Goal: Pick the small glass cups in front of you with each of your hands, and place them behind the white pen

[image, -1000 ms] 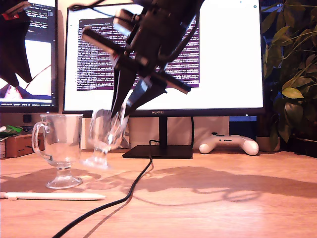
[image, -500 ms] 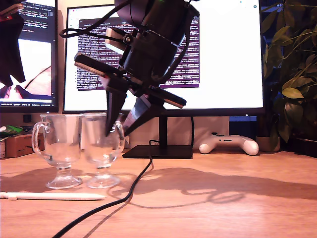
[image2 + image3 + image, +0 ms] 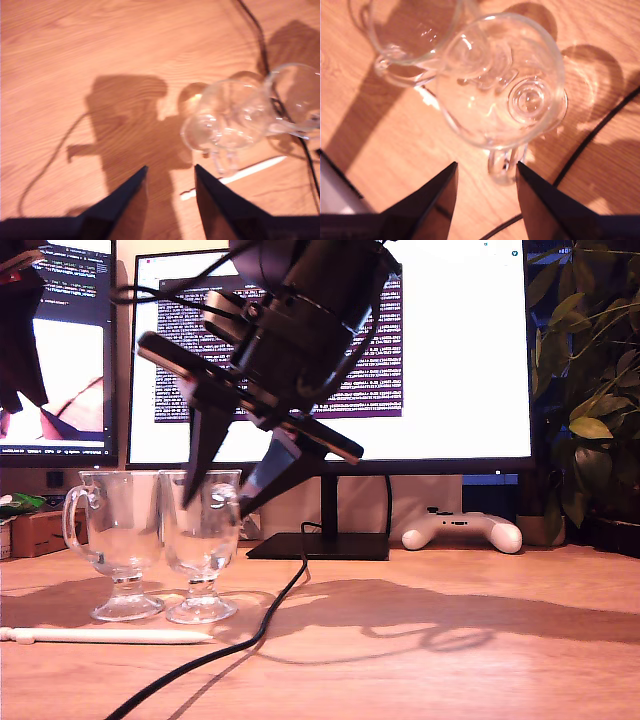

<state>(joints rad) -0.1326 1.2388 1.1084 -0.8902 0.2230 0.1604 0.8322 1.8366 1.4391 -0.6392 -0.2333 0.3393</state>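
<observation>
Second gripper (image 3: 485, 175) open, empty, just above the right cup (image 3: 203, 540), standing upright behind the pen (image 3: 105, 636) beside the other cup (image 3: 120, 540). Best lifted straight up, clear of the rim.

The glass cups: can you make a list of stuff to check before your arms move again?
1. The cup under my second gripper and the other cup stand upright on the table: ok.
2. Both cups sit behind the white pen in the exterior view: ok.
3. My second gripper is open: ok.
4. Its fingers are clear of the cup's handle: cannot tell, the handle lies very close.
5. My first gripper is open and holds nothing: ok.
6. The black cable is apart from the cups: ok.
</observation>
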